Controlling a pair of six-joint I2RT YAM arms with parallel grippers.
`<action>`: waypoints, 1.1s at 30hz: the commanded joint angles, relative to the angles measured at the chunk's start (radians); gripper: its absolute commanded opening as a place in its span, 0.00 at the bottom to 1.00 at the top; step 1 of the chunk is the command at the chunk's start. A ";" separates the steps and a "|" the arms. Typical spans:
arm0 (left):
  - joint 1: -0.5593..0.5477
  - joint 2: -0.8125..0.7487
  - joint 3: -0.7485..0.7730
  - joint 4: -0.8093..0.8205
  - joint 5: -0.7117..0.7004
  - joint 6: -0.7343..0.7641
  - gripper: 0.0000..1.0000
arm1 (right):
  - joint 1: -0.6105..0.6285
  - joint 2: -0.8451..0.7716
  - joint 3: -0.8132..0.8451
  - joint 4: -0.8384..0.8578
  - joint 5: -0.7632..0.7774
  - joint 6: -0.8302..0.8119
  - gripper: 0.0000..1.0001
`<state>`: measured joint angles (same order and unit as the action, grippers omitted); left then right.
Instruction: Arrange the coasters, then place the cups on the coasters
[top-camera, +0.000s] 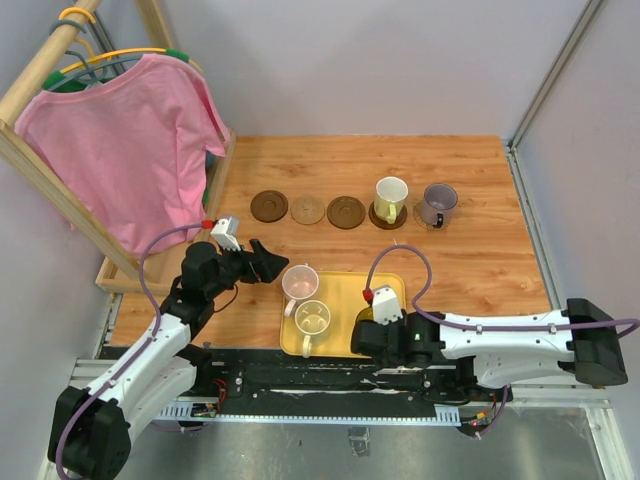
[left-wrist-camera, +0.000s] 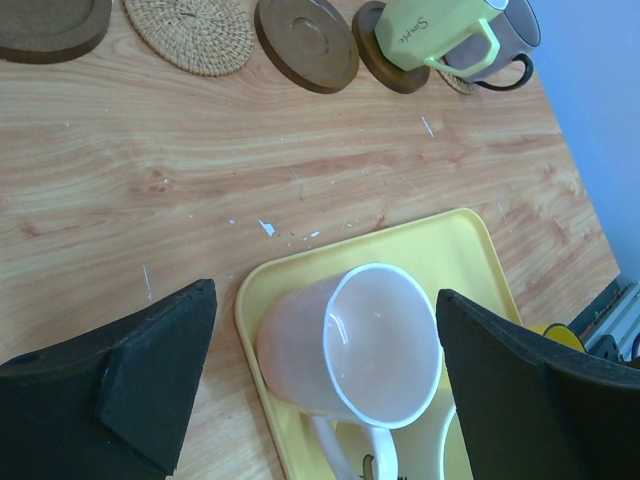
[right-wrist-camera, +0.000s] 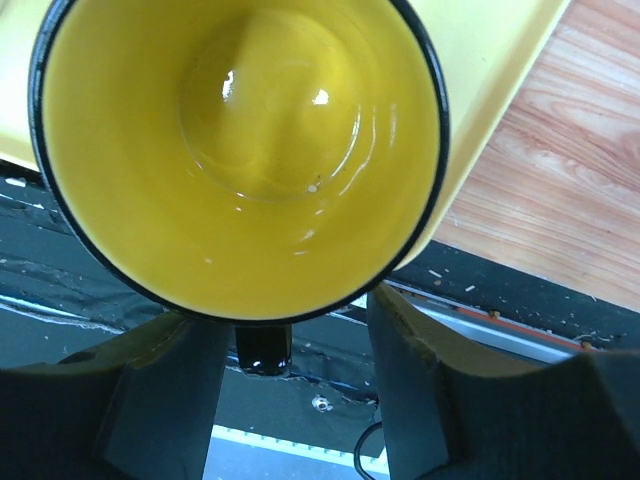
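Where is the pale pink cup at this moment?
In the top view the pale pink cup sits on the far-left corner of the yellow tray, just behind the cream cup, with the left claw close on its left.

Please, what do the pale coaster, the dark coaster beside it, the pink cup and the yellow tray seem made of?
Pale coaster: probably woven rattan or straw; a spiral weave shows, matte.
Dark coaster: likely wood, smooth with a raised rim, dull sheen.
Pink cup: frosted glass or plastic, I cannot tell which; the wall is translucent.
Yellow tray: probably plastic; even colour, rounded rim, slight gloss.
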<state>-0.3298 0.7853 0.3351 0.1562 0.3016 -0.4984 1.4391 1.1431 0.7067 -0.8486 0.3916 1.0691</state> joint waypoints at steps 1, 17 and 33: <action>-0.011 -0.013 -0.005 0.026 0.012 -0.002 0.95 | 0.015 0.027 -0.007 0.051 0.002 -0.027 0.56; -0.011 -0.031 -0.025 0.023 0.007 -0.008 0.96 | 0.015 0.071 -0.010 0.067 -0.003 -0.022 0.01; -0.010 -0.044 0.019 0.001 -0.001 0.024 0.96 | -0.036 0.138 0.241 -0.052 0.322 -0.060 0.01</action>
<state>-0.3309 0.7570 0.3191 0.1547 0.3008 -0.4980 1.4364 1.2701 0.8692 -0.8845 0.5495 1.0290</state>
